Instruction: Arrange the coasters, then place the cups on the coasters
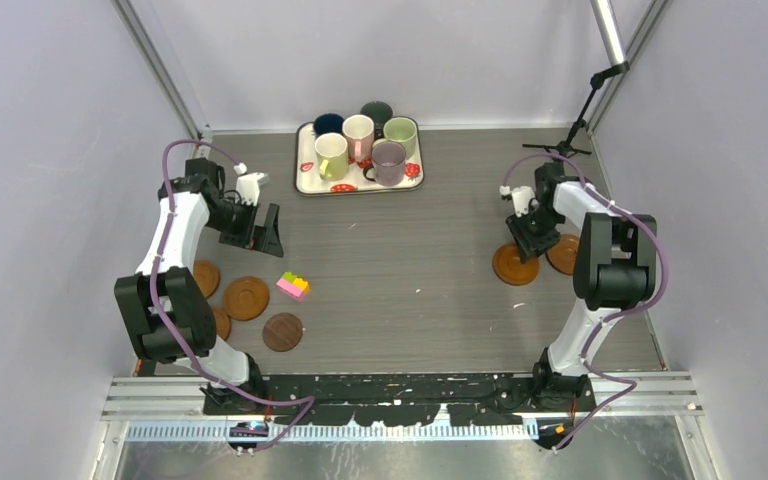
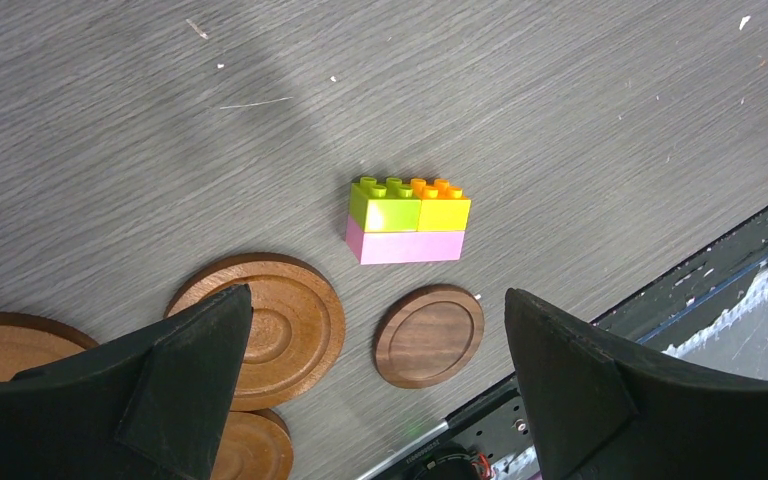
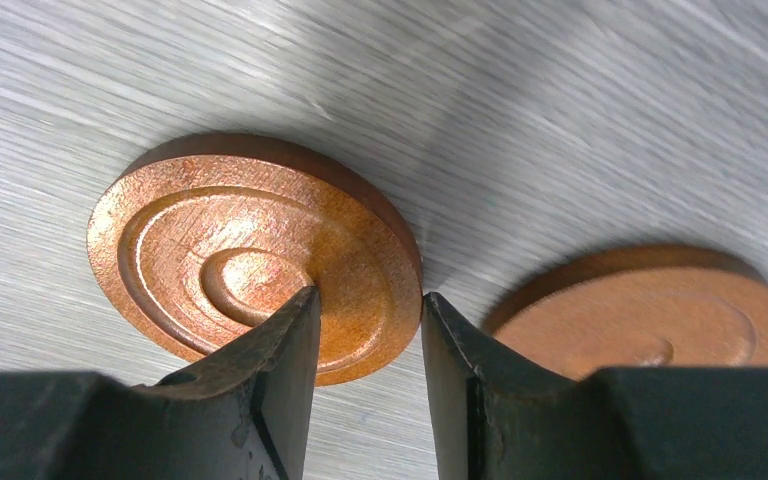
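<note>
Top external view has a white strawberry-print tray (image 1: 305,172) at the far middle of the grey wood-grain table (image 1: 410,260). All six handled mugs (image 1: 360,140) stand on it: cream, pink, purple-grey, pale green, dark blue and dark grey-green. Four round brown wooden coasters (image 1: 246,298) with ring grooves lie well apart from the tray, nearer the arms and to its left. A small pink, yellow and green block toy (image 1: 294,286) lies just beside them on the tray's side. The left gripper (image 1: 260,232) hangs between those coasters and the tray, its jaws spread wide and holding nothing. Nearer the arms and to the tray's right lie a fifth coaster (image 1: 513,265) and a sixth coaster (image 1: 563,253), just beside each other. The right gripper (image 3: 370,298) is down over the fifth coaster (image 3: 220,250). Its jaws are drawn narrow and straddle the disc's rim, one finger over the grooved face, the other outside the edge. Whether they pinch it I cannot tell.
</note>
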Action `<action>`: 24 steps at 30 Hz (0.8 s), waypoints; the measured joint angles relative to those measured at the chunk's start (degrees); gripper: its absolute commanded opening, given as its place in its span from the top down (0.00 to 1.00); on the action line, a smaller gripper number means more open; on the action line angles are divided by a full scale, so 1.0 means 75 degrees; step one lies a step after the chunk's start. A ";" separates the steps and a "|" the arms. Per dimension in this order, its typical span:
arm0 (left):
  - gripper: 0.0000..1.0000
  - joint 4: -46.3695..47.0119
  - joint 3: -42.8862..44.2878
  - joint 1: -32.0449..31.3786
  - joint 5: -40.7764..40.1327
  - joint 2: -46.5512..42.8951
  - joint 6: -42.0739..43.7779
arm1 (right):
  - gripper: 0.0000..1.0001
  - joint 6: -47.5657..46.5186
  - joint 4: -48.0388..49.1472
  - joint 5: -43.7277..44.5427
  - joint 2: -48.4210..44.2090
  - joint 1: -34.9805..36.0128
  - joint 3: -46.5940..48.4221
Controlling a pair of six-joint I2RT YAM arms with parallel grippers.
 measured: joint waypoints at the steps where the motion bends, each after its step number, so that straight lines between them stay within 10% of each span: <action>1: 0.00 0.0000 0.0000 0.0000 0.0000 0.0000 0.0000 | 0.56 0.0026 0.0000 0.0000 0.0012 0.0125 0.0015; 24: 0.00 -0.0032 -0.0061 0.0000 -0.0259 0.0000 0.0309 | 0.55 0.0408 -0.0099 0.0058 0.0452 0.0796 0.0560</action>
